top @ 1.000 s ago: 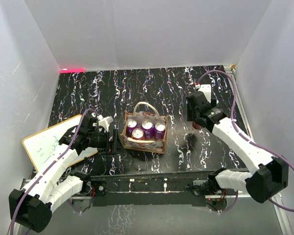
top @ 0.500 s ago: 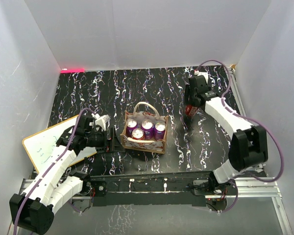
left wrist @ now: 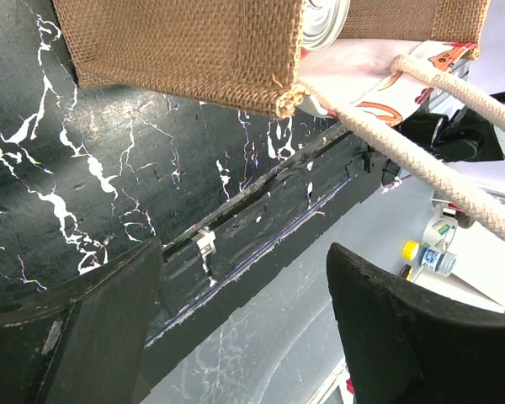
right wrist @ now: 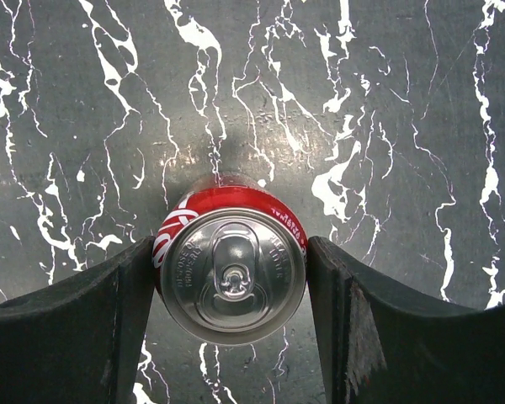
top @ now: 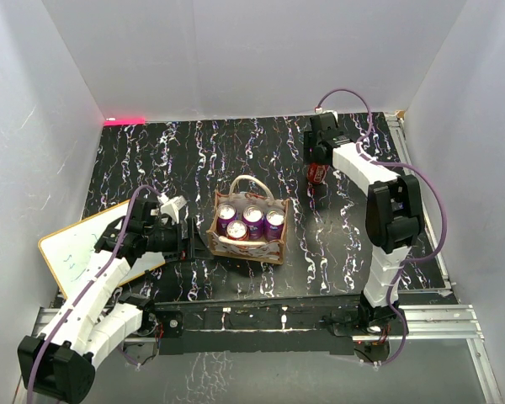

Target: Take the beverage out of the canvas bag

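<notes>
From the top cam, you've got the canvas bag (top: 247,244) standing approx. mid-table (top: 151,160), rope handles (top: 251,181) up, w/ three purple cans (top: 252,218) and one red can upright inside. At about 1 o'clock from the bag, well apart from it, the right gripper (top: 317,168) is clamped on a red can (top: 317,175) — the beverage, outside the bag. The left gripper (top: 194,244) sits at 8 o'clock, just beside the bag's left wall; you can't judge its jaws from this cam. A white board (top: 76,251) w/ an orange rim lies further out at 8 o'clock, the left arm crossing over it.

Left wrist cam: jaws wide apart, nothing between the fingers (left wrist: 84,337). The bag's burlap wall fills 12 o'clock, one of the rope handles runs out toward 3 o'clock, and one can's silver top peeks at the top edge. The fingers aren't touching the bag.

Right wrist cam: you're looking straight down on the red can's lid, both pads (right wrist: 93,328) pressed on its sides at 9 and 3 o'clock. Whether the can stands on the table or hangs just above it — can't tell.
</notes>
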{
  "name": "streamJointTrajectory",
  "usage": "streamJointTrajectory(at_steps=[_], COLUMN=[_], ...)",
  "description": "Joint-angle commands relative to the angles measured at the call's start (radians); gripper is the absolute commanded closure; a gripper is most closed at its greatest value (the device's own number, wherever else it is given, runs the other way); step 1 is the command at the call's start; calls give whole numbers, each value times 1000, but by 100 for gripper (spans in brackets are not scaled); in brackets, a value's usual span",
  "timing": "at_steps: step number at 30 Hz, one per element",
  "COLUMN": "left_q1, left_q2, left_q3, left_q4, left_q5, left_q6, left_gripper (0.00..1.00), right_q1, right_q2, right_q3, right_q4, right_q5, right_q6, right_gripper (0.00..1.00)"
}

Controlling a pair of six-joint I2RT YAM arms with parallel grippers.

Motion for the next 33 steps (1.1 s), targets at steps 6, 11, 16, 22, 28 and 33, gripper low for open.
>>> streamJointTrajectory(at_steps=[6,11,16,22,28,33], left_q1=[32,42,48,51,57,59], left_q2=[-14,-3,7,13,26,30], left_q3=[-4,-3,-5,-4,-6,-6], left_q4=[-9,-9,-8,-9,-6,-5], left_q5=[51,55,54,49,49,47], left_q6=[17,18,17,14,12,9], left_gripper=[23,23,23,23,23,23], right_q1=[-2,-2,-2,-2,-2,17], right_q2=[8,-23,-113,-347,-606,-744], right_q3=[76,107,46,-265,-576,-712], right_q4=[37,5,7,85,177,175], right_q5=[-28,-36,-80,-194,-364,-488], right_q6=[-25,-33,-23,38,123,175], right_gripper=[46,12,1,1,1,2])
